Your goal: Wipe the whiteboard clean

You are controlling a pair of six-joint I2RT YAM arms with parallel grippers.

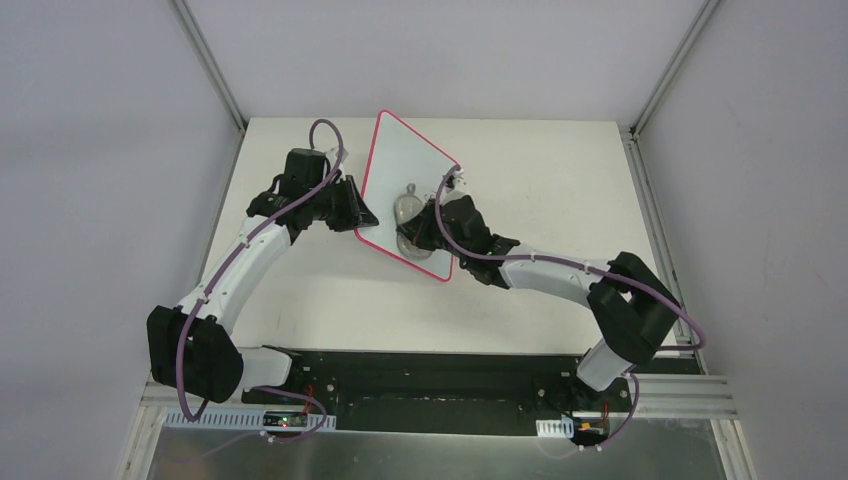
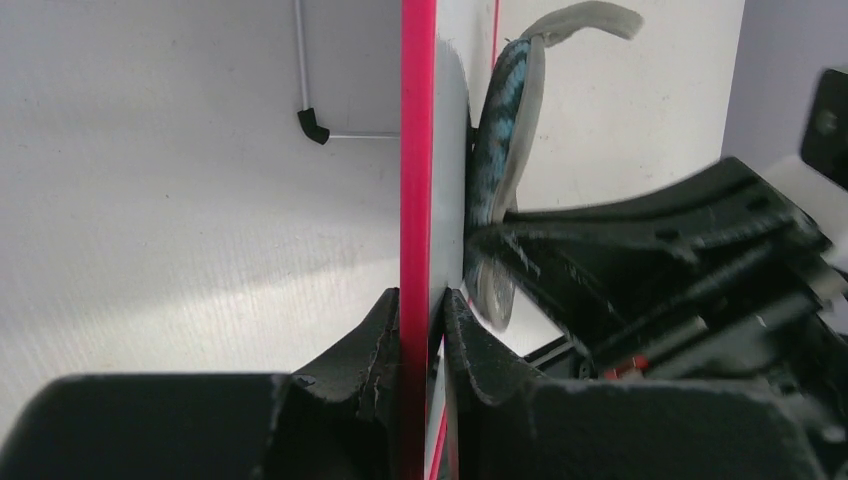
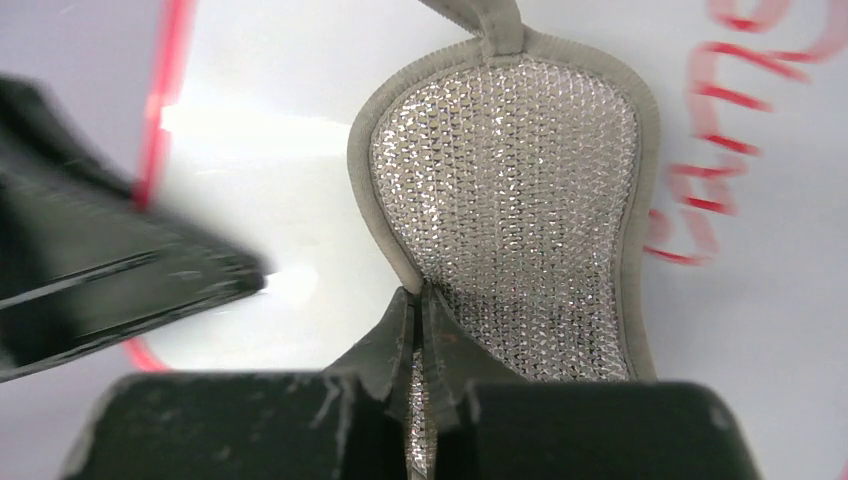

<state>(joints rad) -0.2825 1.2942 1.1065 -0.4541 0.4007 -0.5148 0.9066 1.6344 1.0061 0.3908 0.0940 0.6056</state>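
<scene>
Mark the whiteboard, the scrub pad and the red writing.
whiteboard (image 1: 403,155): top external view, bare upper face.
scrub pad (image 3: 510,190): right wrist view, mesh centre.
red writing (image 3: 725,92): right wrist view, one of the strokes.

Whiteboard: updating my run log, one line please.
left end effector shut on whiteboard edge | right end effector shut on mesh scrub pad | red writing visible

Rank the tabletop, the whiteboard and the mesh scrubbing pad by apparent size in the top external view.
Largest to smallest:
1. tabletop
2. whiteboard, raised towards the camera yet clearly smaller
3. mesh scrubbing pad, lying well within the board's outline
</scene>
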